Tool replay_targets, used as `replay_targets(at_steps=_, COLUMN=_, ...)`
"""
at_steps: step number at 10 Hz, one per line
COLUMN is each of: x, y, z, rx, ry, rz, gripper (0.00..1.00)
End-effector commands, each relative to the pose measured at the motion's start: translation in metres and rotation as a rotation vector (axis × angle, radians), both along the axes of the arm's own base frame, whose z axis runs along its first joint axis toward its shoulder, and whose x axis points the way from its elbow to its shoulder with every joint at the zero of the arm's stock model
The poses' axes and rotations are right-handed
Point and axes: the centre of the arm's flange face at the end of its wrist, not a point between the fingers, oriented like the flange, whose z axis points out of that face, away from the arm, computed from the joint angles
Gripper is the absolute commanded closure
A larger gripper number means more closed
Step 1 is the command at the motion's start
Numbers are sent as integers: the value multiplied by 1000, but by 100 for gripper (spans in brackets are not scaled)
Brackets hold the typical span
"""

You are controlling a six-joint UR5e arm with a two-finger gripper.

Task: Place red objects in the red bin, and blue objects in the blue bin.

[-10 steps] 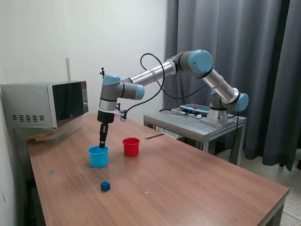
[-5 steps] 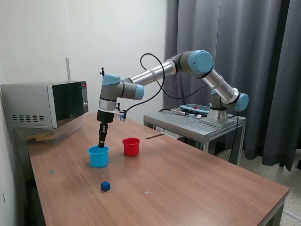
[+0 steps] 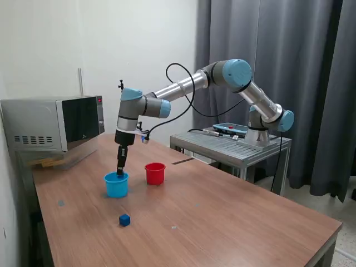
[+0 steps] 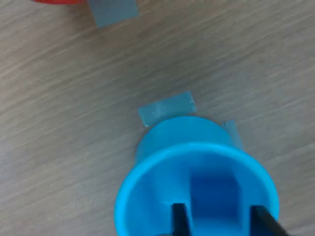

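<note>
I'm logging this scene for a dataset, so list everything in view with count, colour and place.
blue cup: one, light blue, on the table under the hand; a dark-blue cube is held at its mouth.
red cup: one, red, at the exterior view's right of the blue cup.
blue cube: one, dark blue, on the table nearer the camera.
table: one, brown wood.
microwave: one, grey, at the table's far end.
metal stand: one, grey, holding the arm's base.
curtain: dark grey, behind.
hand: one, black, holding a dark-blue cube above the blue cup.

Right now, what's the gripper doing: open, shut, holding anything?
Gripper: closed on a dark-blue cube, fingers just above the blue cup.
</note>
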Motion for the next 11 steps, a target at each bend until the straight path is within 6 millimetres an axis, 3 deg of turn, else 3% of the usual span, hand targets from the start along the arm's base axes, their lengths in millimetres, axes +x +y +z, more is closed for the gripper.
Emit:
replay_targets(at_steps=1, x=0, y=-1, z=-1, rx=2, ry=-4, rz=16, gripper=0)
replay_targets(at_steps=5, x=0, y=-4, z=1, rx=3, ry=-3, rz=21, gripper=0)
replay_targets(at_steps=6, x=-1, y=-14, z=4, rx=4, ry=2, rz=33, gripper=0)
replay_targets(at_steps=9, x=-4, y=-145, z=13, rx=-62, ry=26, rz=241, gripper=0)
replay_targets(at_steps=10, x=-3, y=-173, z=20, rx=-80, ry=40, rz=307, gripper=0)
replay_targets(at_steps=11, x=-3, y=-184, z=22, rx=-111, ry=48, rz=361, gripper=0)
